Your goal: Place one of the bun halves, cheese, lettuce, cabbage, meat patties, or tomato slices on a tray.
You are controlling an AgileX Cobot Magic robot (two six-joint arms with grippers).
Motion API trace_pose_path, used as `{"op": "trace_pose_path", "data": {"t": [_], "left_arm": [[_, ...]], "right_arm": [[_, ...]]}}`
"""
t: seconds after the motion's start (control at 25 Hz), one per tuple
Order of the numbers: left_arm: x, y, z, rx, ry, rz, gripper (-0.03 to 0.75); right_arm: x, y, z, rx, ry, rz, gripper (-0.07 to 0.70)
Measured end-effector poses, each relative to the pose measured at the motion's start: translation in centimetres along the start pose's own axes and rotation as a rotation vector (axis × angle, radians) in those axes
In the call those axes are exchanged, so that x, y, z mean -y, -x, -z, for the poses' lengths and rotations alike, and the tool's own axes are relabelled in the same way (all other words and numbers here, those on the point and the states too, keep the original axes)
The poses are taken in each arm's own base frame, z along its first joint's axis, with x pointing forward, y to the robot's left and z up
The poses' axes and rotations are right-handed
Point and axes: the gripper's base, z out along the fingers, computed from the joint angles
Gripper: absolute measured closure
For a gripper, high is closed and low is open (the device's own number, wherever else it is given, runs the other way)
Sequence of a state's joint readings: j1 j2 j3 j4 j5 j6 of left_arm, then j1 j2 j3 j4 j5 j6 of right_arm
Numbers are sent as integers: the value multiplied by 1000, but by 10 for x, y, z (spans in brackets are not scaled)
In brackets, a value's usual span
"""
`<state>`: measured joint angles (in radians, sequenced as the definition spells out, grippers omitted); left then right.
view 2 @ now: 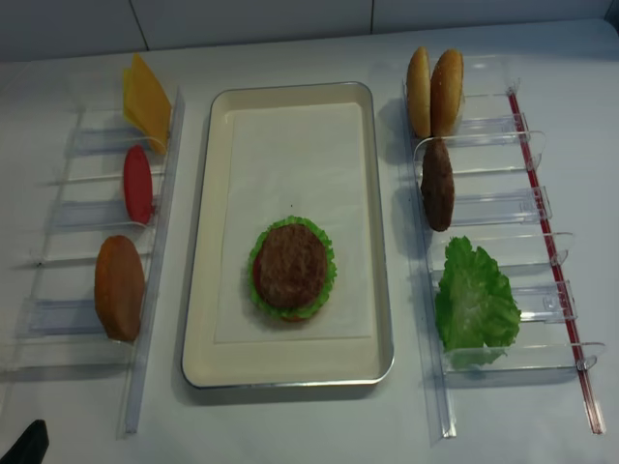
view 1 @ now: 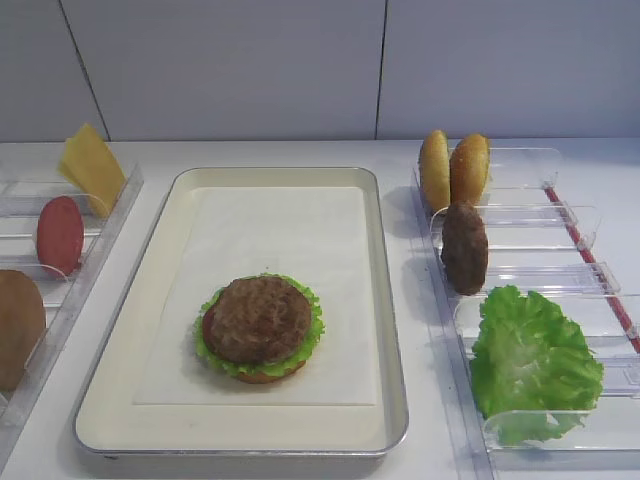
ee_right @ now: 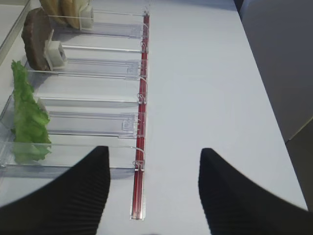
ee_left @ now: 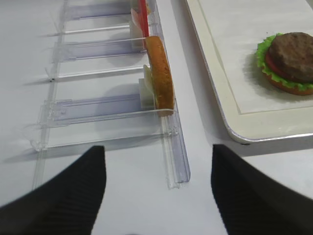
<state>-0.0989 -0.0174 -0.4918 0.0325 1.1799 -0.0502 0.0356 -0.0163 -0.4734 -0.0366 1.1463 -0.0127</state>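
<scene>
On the left, the left gripper (ee_left: 159, 191) hangs with jaws spread wide and nothing between them, above the table near a clear rack (ee_left: 172, 132) holding one bun half (ee_left: 161, 73) upright; cheese (view 2: 145, 97) and a tomato slice (view 2: 136, 184) stand farther back. In the middle, the tray (view 2: 203, 242) carries a stacked bun, lettuce, tomato and meat patty (view 2: 290, 266). On the right, the right gripper (ee_right: 154, 191) also gapes, holding nothing, near loose lettuce (ee_right: 27, 117); its fingertips are in view.

tray (view 1: 392, 380): shiny metal | paper liner (view 1: 290, 250): matt white | racks (view 2: 493, 208): clear plastic
</scene>
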Motion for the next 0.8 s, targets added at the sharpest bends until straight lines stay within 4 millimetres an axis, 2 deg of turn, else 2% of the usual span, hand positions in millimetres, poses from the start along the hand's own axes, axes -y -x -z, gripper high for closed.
{"op": "trace_pose_path", "data": {"t": [0.8], "left_arm": [[0, 0, 0, 0, 0, 0, 293]], "right_arm": [[0, 0, 0, 0, 0, -4, 200]]}}
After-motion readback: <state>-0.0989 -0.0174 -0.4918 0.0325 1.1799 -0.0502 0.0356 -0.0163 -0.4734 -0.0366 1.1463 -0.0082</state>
